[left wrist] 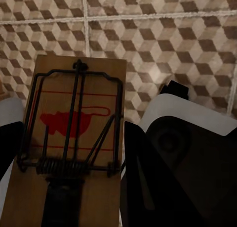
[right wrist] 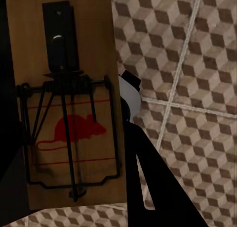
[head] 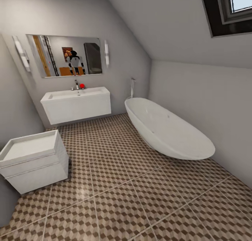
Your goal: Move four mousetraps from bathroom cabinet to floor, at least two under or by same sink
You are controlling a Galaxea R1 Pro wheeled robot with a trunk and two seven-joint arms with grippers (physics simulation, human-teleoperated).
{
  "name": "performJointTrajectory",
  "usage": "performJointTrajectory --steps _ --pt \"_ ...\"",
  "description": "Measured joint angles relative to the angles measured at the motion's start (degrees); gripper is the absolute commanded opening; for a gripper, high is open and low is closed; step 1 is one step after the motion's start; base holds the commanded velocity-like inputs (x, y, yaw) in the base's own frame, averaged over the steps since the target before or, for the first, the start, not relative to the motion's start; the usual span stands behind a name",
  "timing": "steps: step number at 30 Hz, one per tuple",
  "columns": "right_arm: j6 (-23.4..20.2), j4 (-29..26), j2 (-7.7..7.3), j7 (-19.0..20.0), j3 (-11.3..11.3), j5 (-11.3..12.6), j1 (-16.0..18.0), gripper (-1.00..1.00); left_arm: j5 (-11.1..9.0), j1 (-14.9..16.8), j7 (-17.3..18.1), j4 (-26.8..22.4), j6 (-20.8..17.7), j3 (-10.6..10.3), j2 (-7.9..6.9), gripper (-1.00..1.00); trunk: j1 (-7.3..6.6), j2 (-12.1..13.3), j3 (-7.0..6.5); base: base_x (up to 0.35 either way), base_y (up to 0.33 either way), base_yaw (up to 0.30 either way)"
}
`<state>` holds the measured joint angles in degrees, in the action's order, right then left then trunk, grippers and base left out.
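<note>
Tan mousetrap (left wrist: pixel 69 138) clamped in left gripper (left wrist: pixel 69 187), another mousetrap (right wrist: pixel 69 113) clamped in right gripper (right wrist: pixel 69 108) (both above cube-patterned bathroom floor (head: pixel 140 199)). Carrying step; next, roll toward white sink (head: pixel 75 94), lower both beneath vanity.

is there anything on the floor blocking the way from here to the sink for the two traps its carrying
Nothing visible does. The tiled floor lies open up to the sink; the bathtub and a white unit flank the path. Each gripper holds a mousetrap, left and right.
</note>
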<state>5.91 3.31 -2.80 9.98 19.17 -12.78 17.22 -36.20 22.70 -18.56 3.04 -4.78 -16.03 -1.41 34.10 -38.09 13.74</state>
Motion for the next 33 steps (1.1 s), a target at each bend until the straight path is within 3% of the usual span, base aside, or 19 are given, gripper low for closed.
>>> performJointTrajectory --steps 33 --pt "0.0 0.0 0.07 0.0 0.0 -0.1 0.0 -1.00 0.1 0.0 0.0 0.0 -0.1 0.0 0.09 -1.00 -0.02 0.0 0.00 0.316 0.000 0.000"
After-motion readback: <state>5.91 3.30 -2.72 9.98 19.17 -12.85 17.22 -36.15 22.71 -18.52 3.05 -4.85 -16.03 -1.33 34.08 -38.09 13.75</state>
